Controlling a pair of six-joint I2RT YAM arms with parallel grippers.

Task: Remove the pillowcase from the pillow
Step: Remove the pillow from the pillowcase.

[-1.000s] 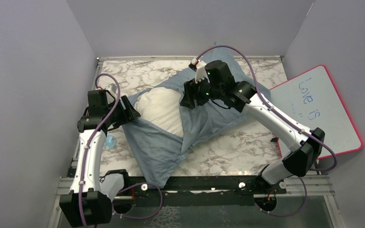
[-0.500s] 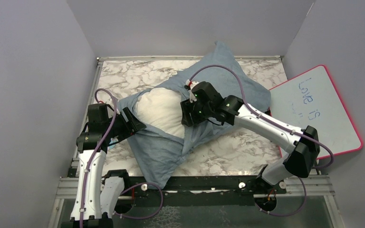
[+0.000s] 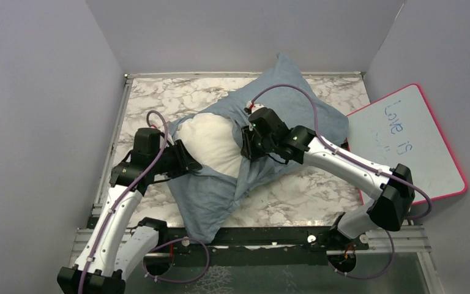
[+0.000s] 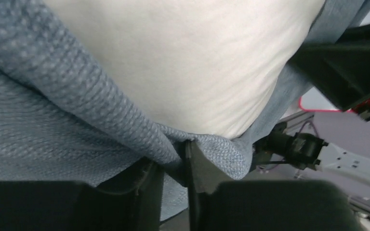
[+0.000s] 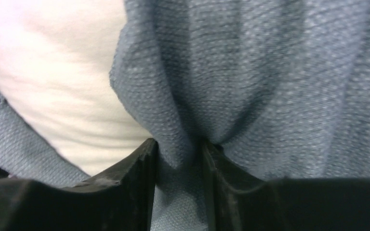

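From the top camera we see the pillowcase (image 3: 281,116) lying slantwise across the middle of the marble counter (image 3: 306,193). One corner points at the far edge and another reaches the near edge. Its mouth gapes toward the left edge, and the white pillow (image 3: 211,144) bulges bare out of it. The left gripper (image 3: 190,164) sits at the near-left lip of that opening. The right gripper (image 3: 246,149) sits on the cloth just right of the bare pillow. A pink-rimmed whiteboard (image 3: 416,138) lies past the right edge.

In the left wrist view we find the left gripper closing on a fold of the grey-blue hem, with the pillow swelling directly above and beyond it.

In the right wrist view we find the jaws clamped on a raised ridge of pillowcase. Cloth fills the gap between them, and the pillow shows up and to the left of the pinch
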